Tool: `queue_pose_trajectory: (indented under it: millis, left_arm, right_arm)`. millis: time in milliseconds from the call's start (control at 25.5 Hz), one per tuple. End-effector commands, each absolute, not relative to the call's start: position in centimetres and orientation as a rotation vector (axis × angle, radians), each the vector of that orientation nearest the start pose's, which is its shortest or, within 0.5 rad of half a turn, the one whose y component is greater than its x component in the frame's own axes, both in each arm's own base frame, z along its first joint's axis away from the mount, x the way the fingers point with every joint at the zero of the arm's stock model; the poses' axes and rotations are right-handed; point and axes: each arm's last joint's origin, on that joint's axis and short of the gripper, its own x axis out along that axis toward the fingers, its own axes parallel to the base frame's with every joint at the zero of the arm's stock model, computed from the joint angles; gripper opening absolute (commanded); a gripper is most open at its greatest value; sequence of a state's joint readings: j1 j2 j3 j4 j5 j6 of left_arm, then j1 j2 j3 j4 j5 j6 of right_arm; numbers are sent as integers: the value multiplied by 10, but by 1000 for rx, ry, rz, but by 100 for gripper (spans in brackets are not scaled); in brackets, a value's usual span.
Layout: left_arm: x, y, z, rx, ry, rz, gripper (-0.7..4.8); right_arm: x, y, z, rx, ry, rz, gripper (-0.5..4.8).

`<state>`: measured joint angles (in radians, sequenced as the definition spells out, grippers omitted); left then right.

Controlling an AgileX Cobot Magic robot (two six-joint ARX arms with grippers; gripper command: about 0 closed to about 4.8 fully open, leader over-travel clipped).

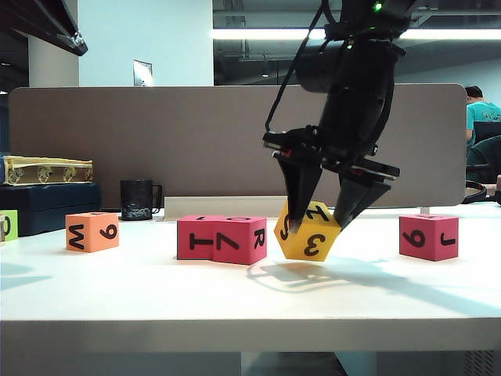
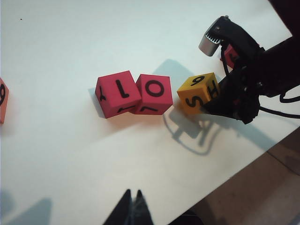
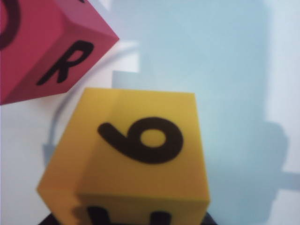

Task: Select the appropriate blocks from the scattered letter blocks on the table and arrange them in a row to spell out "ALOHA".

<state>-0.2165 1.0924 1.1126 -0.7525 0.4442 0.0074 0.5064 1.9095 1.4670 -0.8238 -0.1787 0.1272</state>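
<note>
My right gripper (image 1: 316,223) points down at the middle of the table (image 1: 235,298), shut on the yellow block (image 1: 308,233). The block is tilted on a corner, showing 3 toward the exterior camera and 6 in the right wrist view (image 3: 140,154). Whether it touches the table I cannot tell. Just left of it stand two touching pink blocks (image 1: 202,236) (image 1: 243,239), with 1 and O on top (image 2: 117,93) (image 2: 153,93). A third pink block (image 1: 427,236) sits far right, an orange block (image 1: 92,231) far left. My left gripper (image 2: 132,193) hovers shut and empty near the table's front edge.
A lime-green cube (image 1: 8,225) lies at the far left edge. A black mug (image 1: 138,199) stands at the back left before the grey-brown divider panel (image 1: 196,133). Dark boxes (image 1: 47,200) are stacked behind the orange block.
</note>
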Motion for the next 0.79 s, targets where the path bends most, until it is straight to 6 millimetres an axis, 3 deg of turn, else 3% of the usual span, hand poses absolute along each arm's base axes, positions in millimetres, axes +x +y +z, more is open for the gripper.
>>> queue_pose_trajectory:
  millis: [39, 157, 275, 628, 785]
  left_arm:
    - [204, -58, 343, -75, 722, -641, -5]
    - [204, -58, 343, -74, 722, -641, -6]
    - [204, -58, 343, -75, 722, -641, -6]
    - [204, -58, 343, -75, 722, -641, -6]
    - [204, -58, 343, -75, 722, -641, -6]
  right_arm:
    - [334, 191, 211, -98, 1290, 508, 274]
    - [335, 192, 211, -96, 1282, 509, 290]
    - [335, 192, 212, -95, 1277, 510, 372]
    - [340, 194, 214, -86, 1216, 520, 383]
    - [345, 194, 219, -74, 1169, 523, 429]
